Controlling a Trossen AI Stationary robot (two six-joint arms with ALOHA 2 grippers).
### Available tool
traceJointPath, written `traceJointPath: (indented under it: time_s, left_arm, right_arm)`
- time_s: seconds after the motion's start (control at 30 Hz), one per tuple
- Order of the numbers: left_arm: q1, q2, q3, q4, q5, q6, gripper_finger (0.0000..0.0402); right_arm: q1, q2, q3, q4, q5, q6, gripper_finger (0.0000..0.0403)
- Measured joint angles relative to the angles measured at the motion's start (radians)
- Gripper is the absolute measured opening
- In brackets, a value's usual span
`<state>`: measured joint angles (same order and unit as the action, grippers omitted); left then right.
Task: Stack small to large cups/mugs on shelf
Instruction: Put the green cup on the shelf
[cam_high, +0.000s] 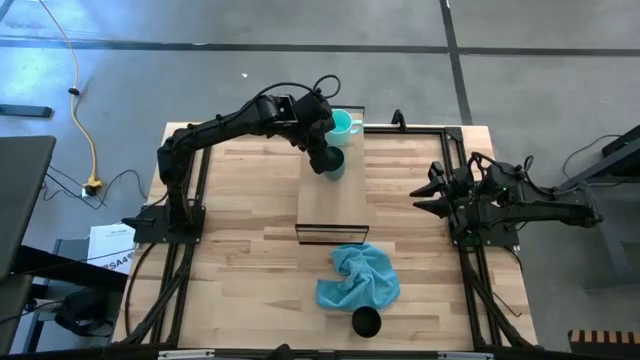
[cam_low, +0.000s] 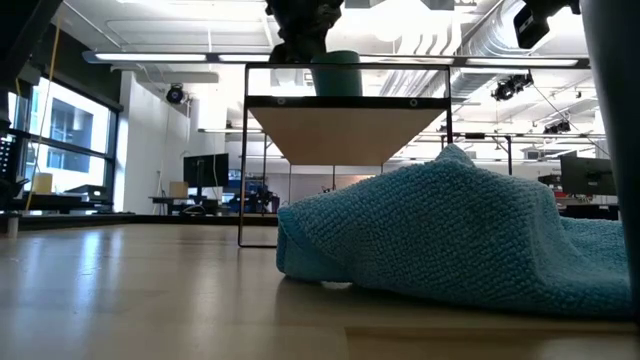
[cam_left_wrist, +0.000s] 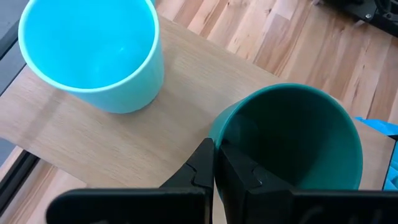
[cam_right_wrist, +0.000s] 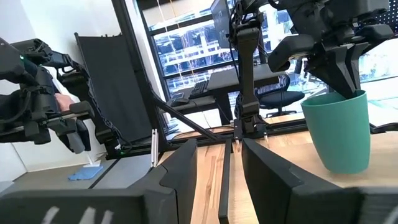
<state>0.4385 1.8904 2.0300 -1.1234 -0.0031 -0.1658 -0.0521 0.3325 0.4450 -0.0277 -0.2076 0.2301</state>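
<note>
While pinching the dark green cup's (cam_left_wrist: 292, 143) rim, left gripper (cam_left_wrist: 214, 165) hovers over shelf (cam_high: 335, 200).

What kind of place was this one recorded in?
Probably a robotics lab or open workshop: a bare concrete floor surrounds the table, with exposed ceiling ducts and desks with monitors behind.

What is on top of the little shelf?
On the shelf stand a light turquoise mug and a dark green cup. The left gripper pinches the green cup's rim. The black cup is on the table.
</note>
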Motion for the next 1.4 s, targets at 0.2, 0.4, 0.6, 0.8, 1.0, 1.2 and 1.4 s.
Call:
traceJointPath:
  time_s: [0.2, 0.4, 0.6, 0.8, 1.0, 1.2, 1.4]
  left_arm:
    - [0.0, 0.012, 0.0, 0.0, -0.005, -0.003, 0.0]
    - [0.0, 0.018, 0.0, 0.001, -0.005, 0.001, 0.0]
    - [0.0, 0.018, 0.0, -0.001, -0.005, 0.001, 0.0]
    - [0.001, 0.018, 0.0, -0.001, 0.018, 0.001, 0.0]
    - [0.001, 0.018, 0.0, 0.0, 0.018, 0.004, 0.0]
    - [0.001, 0.018, 0.0, 0.002, 0.014, 0.004, 0.0]
    - [0.001, 0.018, 0.0, 0.008, 0.013, 0.004, 0.0001]
  right_arm:
    - [0.0, 0.0, 0.0, -0.002, 0.0, -0.001, 0.0119]
    - [0.0, 0.0, 0.0, -0.017, 0.0, 0.003, 0.0119]
    - [0.0, 0.0, 0.0, -0.018, 0.0, 0.005, 0.0119]
    - [0.0, 0.0, 0.0, -0.018, 0.0, 0.005, 0.0119]
    - [0.0, 0.0, 0.0, -0.021, 0.0, 0.005, 0.0119]
    - [0.0, 0.0, 0.0, -0.021, 0.0, 0.005, 0.0119]
    - [0.0, 0.0, 0.0, -0.021, 0.0, 0.005, 0.0119]
